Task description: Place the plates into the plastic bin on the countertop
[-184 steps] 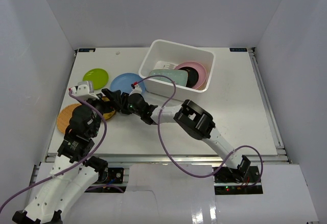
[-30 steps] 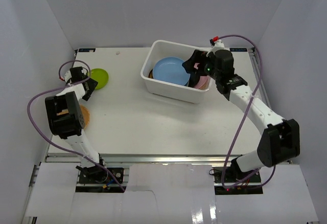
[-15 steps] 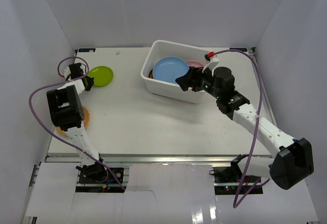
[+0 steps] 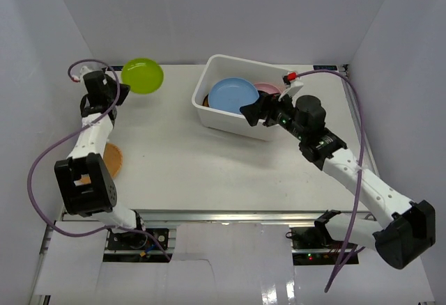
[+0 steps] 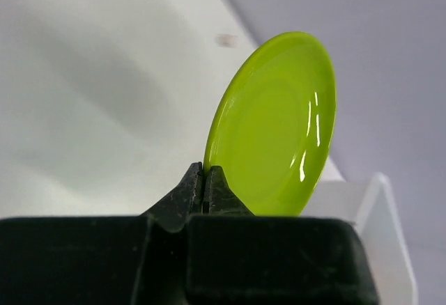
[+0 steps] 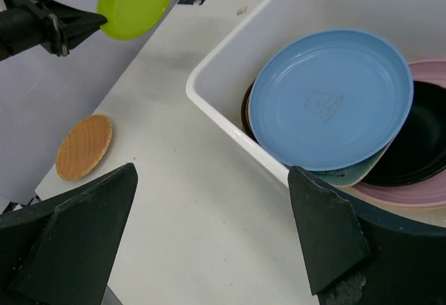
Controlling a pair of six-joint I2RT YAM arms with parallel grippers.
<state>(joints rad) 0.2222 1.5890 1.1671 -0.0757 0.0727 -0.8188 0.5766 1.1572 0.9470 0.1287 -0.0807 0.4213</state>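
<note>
Near the left edge of the countertop [image 4: 209, 173] the orange woven plate [image 4: 113, 160] lies flat and alone. Further in, the right gripper [image 4: 256, 110] hangs with its fingers wide apart at the near wall of the plastic bin [image 4: 209, 113]. The bin stands by the far edge and holds the blue plate [image 4: 230, 96], with a faint small drawing I cannot read, leaning over the mint dish [image 6: 348, 175], the black plate [image 6: 411, 148] and the pink plate [image 6: 418, 193]. Over the far left corner the left gripper [image 4: 120, 88] is pinched on the rim of the lime green plate [image 4: 143, 75], lifted off the table and tilted.
</note>
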